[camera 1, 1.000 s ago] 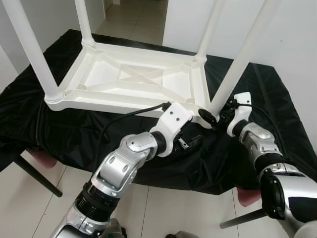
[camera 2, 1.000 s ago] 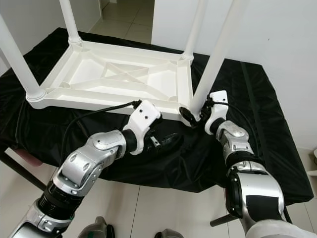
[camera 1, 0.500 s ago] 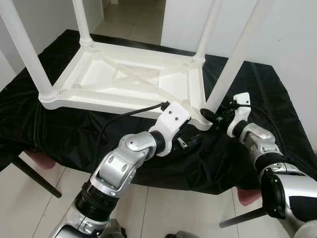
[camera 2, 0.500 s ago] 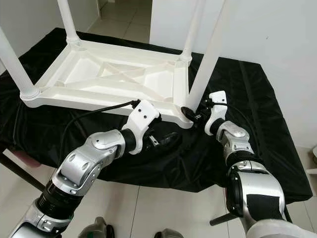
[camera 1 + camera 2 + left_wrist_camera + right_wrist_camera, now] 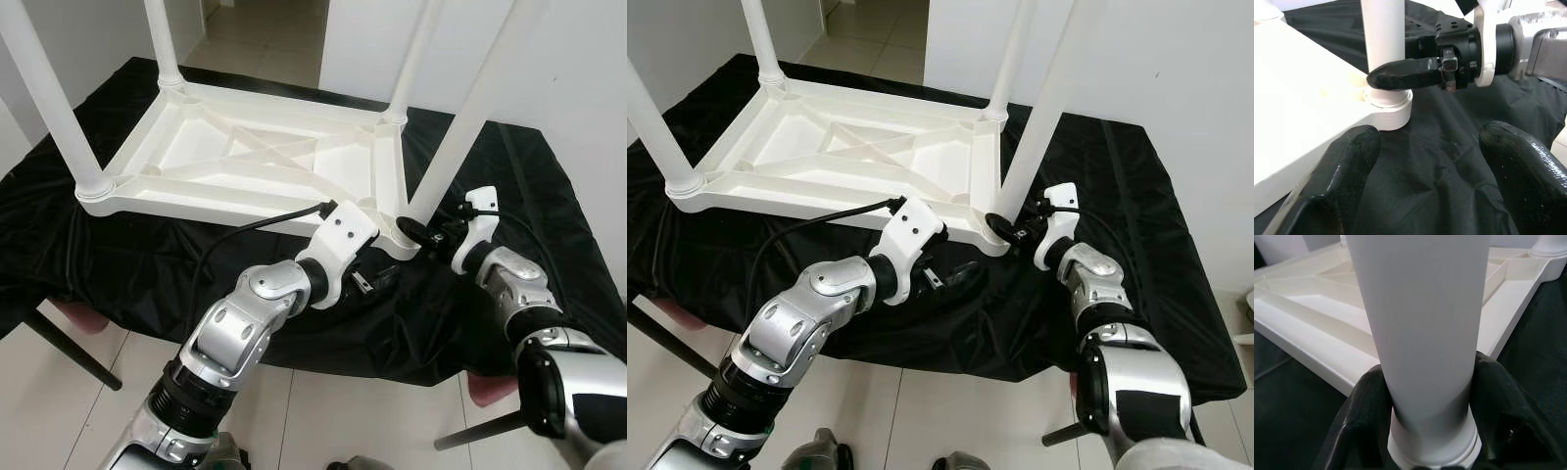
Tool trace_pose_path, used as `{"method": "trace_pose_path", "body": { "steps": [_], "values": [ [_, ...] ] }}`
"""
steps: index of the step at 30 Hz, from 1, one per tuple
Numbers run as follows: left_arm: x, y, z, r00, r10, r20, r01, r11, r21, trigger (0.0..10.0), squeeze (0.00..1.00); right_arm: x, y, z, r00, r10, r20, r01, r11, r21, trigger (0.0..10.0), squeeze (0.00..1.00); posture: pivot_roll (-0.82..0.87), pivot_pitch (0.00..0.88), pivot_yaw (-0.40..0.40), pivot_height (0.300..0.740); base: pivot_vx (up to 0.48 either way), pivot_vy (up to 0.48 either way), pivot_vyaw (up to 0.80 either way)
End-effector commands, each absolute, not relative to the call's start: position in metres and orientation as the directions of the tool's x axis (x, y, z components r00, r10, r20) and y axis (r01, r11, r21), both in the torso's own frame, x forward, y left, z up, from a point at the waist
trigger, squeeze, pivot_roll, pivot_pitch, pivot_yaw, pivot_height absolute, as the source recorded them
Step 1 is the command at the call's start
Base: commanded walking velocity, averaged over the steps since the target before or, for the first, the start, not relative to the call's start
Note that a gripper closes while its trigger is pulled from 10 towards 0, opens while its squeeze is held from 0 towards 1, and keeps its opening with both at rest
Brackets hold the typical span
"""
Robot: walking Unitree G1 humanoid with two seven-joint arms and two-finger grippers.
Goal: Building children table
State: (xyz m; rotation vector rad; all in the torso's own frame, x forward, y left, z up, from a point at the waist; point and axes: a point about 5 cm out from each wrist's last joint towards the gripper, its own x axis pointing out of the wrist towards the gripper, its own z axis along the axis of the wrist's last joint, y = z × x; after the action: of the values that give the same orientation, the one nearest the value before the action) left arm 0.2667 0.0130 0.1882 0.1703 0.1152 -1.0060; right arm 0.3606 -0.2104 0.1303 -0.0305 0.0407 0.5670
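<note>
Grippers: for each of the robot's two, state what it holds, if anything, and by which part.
The right gripper clasps the near-right table leg just above its base collar. The left gripper is open over the black cloth, holding nothing.

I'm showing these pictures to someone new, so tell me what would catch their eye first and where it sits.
A white children's table lies upside down on a black cloth, its legs pointing up. At the near corner on the robot's right, the right gripper is clamped around the base of one leg. The left gripper hangs open just above the cloth, beside that same corner.
</note>
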Motion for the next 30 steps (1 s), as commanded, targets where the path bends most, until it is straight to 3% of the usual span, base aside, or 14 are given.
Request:
{"method": "trace_pose_path", "body": {
  "steps": [1, 9, 17, 21, 30],
  "values": [
    [0.265, 0.01, 0.183, 0.514, -0.836, -0.192, 0.857, 0.51, 0.075, 10.0, 0.0, 0.355, -0.206, 0.114, 0.849, 0.522, -0.084, -0.52, 0.853, 0.044, 0.0, 0.0, 0.04, 0.038, -0.037, 0.74, 0.0, 0.0, 0.0],
    [0.264, 0.008, 0.183, 0.487, -0.85, -0.198, 0.873, 0.482, 0.078, 10.0, 0.0, 0.353, -0.205, 0.112, 0.9, 0.433, -0.046, -0.431, 0.901, 0.052, 0.0, 0.0, 0.01, 0.027, -0.015, 0.74, 0.0, 0.0, 0.0],
    [0.268, 0.007, 0.179, 0.475, -0.853, -0.217, 0.88, 0.467, 0.088, 10.0, 0.0, 0.349, -0.2, 0.112, 0.981, 0.196, -0.009, -0.195, 0.979, 0.067, 0.0, 0.0, 0.0, 0.012, -0.009, 0.74, 0.0, 0.0, 0.0],
    [0.267, 0.007, 0.178, 0.48, -0.85, -0.216, 0.877, 0.474, 0.08, 10.0, 0.0, 0.348, -0.197, 0.112, 0.987, 0.162, 0.0, -0.162, 0.984, 0.073, 0.0, 0.0, 0.0, 0.012, -0.01, 0.74, 0.0, 0.0, 0.0],
    [0.283, 0.014, 0.177, 0.613, -0.769, -0.182, 0.785, 0.619, 0.026, 10.0, 0.0, 0.339, -0.167, 0.11, 0.997, -0.073, -0.001, 0.073, 0.996, 0.059, 0.0, 0.0, 0.01, 0.0, -0.026, 0.74, 0.0, 0.0, 0.0]
  ]
}}
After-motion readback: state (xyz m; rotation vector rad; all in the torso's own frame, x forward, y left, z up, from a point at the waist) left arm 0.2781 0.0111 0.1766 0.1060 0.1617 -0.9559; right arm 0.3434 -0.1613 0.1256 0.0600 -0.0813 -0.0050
